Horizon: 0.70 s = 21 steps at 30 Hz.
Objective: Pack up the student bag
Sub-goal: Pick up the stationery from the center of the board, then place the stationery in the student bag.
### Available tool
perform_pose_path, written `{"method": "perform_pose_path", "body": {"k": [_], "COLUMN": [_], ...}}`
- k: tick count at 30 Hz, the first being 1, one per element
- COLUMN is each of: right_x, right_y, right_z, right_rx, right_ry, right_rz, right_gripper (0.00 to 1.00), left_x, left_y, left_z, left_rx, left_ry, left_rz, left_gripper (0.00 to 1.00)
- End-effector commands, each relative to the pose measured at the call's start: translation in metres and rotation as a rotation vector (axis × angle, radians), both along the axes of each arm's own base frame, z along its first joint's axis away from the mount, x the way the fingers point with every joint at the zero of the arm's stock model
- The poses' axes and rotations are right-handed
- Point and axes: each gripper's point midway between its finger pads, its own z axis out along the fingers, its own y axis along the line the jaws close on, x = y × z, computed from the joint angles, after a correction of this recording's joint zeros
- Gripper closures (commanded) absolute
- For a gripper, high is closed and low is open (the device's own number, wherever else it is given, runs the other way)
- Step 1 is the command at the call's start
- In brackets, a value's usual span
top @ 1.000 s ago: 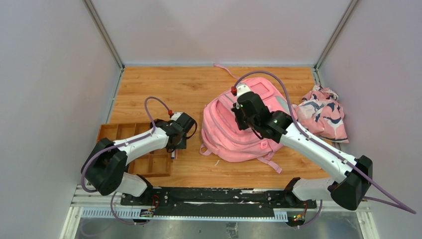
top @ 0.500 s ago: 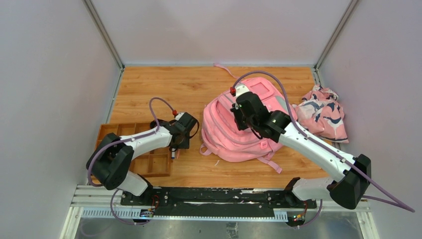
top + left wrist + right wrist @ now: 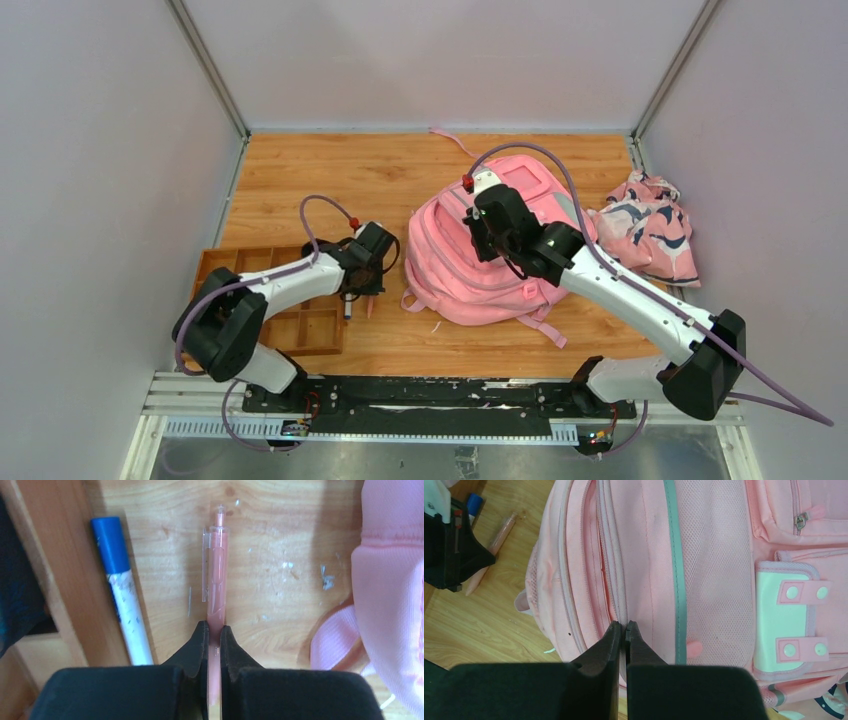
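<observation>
Left hand [image 3: 214, 631] with pen [image 3: 217, 565], nearer student bag [image 3: 390, 595]

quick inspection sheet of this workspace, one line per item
surface: wooden table, white flecks near the pen.
job's things: student bag lying mid-table; pink pen close beside it.
clutter: compartment tray at left; blue-capped marker beside it; patterned cloth at right.
grippers: left gripper shut on the pen; right gripper shut at the bag's zip seam.
cables: purple cable on each arm, the right one arching over the bag.
surroundings: pale walls, metal corner posts.
</observation>
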Motion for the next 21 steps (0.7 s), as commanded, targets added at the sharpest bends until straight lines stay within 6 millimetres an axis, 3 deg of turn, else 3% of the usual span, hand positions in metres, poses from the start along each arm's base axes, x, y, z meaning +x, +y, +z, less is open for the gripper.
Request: {"method": "perform_pose_path", "body": {"k": [1,5,9,13,21], "right_x": [0.003,0.002,0.003,0.003,0.000], "right_y": [0.001,0.000,0.001,0.005,0.005], "right_z": [0.013,0.014,0.013,0.016,0.015], "right_rx": [0.037,0.030,0.026,0.042,0.047], "right_ry": [-0.045,-0.045,-0.041,-0.034,-0.020], "right_rz": [-0.011,-0.004,-0.003,0.002,0.006], "right_gripper": [1.00,1.00,1.00,1.00,1.00], "left_x": [-0.004,0.006,-0.003,-0.007,0.014], "left_y": [0.003,-0.026,-0.079,-0.130,-0.157], "left_z": [0.039,0.108,0.147,0.166,0.186], "left_rx": [-0.034,-0.255,-0.560,-0.893,-1.045], "left_ry": [-0.043,-0.194,-0.156,-0.077,-0.051], "left_rz": [-0.010,-0.057,-0.150,-0.157,-0.081], "left_gripper": [1.00,1.00,1.00,1.00,1.00]}}
